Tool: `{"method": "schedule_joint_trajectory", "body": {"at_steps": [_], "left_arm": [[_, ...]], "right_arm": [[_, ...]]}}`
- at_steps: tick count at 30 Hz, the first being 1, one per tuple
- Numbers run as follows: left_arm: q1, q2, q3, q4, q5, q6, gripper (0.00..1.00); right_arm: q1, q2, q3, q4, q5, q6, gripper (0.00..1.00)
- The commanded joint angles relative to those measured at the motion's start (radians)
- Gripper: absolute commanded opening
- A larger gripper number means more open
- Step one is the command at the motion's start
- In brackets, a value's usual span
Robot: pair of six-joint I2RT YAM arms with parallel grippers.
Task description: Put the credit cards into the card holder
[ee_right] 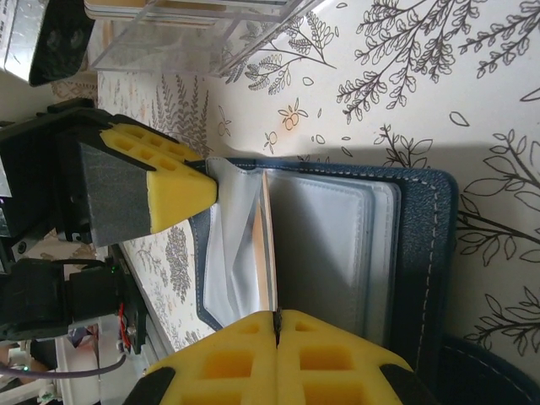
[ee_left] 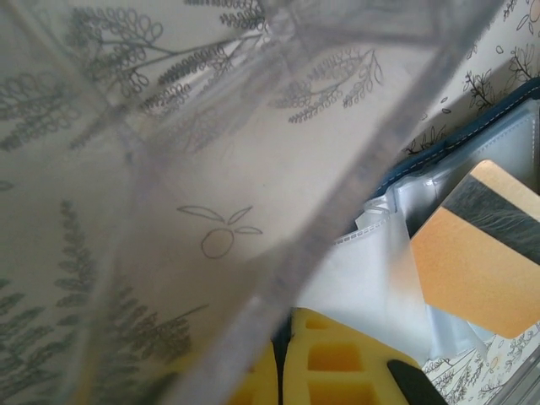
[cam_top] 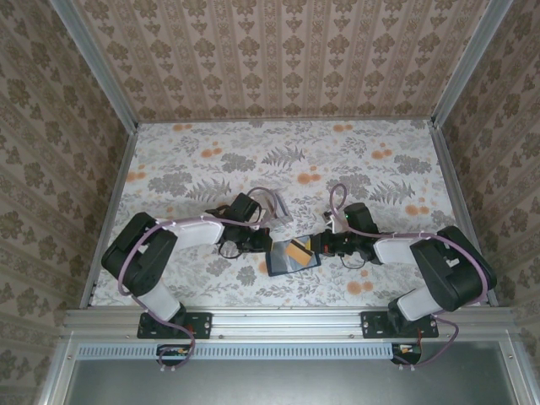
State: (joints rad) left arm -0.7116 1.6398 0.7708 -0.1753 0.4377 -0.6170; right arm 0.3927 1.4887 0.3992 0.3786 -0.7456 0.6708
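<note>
The navy card holder (cam_top: 283,263) lies open between the arms, its clear sleeves (ee_right: 329,245) showing. An orange-tan credit card (ee_right: 268,245) with a dark stripe (ee_left: 494,219) slants over the sleeves. My right gripper (ee_right: 276,316) is shut on that card's near edge. From the left, my left gripper (ee_left: 285,325) is shut on a clear sleeve (ee_left: 371,278) of the holder and holds it lifted. Its yellow pads (ee_right: 169,190) sit at the holder's left edge. In the top view the left gripper (cam_top: 263,245) and right gripper (cam_top: 319,245) flank the holder.
A clear slotted rack (ee_right: 186,38) holding tan-edged cards stands just beyond the holder, blurred close across the left wrist view (ee_left: 253,169). The floral tabletop (cam_top: 354,169) stretches back to patterned walls, with metal rails (cam_top: 110,211) along the sides.
</note>
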Motion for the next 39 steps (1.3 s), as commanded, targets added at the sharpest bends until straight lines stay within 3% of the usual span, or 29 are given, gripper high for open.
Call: {"method": "schedule_joint_trajectory", "body": {"at_steps": [1, 7, 15, 20, 24, 34, 39], "left_arm": [[0.012, 0.054, -0.005, -0.055, -0.049, -0.021, 0.04], [0.039, 0.050, -0.024, -0.039, -0.033, -0.018, 0.05], [0.054, 0.058, -0.047, -0.013, -0.011, -0.026, 0.08], [0.063, 0.015, -0.079, 0.003, -0.012, -0.048, 0.17], [0.082, -0.038, -0.094, -0.022, -0.019, -0.048, 0.30], [0.080, -0.046, -0.138, 0.056, 0.034, -0.083, 0.13], [0.069, -0.063, -0.150, 0.085, 0.041, -0.113, 0.13]], "right_arm": [[0.012, 0.015, 0.010, 0.007, 0.000, 0.014, 0.00], [0.038, 0.016, 0.032, 0.002, 0.038, 0.039, 0.00], [0.087, 0.065, 0.015, 0.143, 0.113, 0.120, 0.00], [0.090, 0.057, -0.011, 0.212, 0.154, 0.154, 0.00], [0.095, 0.047, -0.011, 0.216, 0.158, 0.160, 0.00], [0.115, 0.040, -0.014, 0.250, 0.184, 0.199, 0.00], [0.138, 0.036, -0.023, 0.285, 0.234, 0.232, 0.00]]}}
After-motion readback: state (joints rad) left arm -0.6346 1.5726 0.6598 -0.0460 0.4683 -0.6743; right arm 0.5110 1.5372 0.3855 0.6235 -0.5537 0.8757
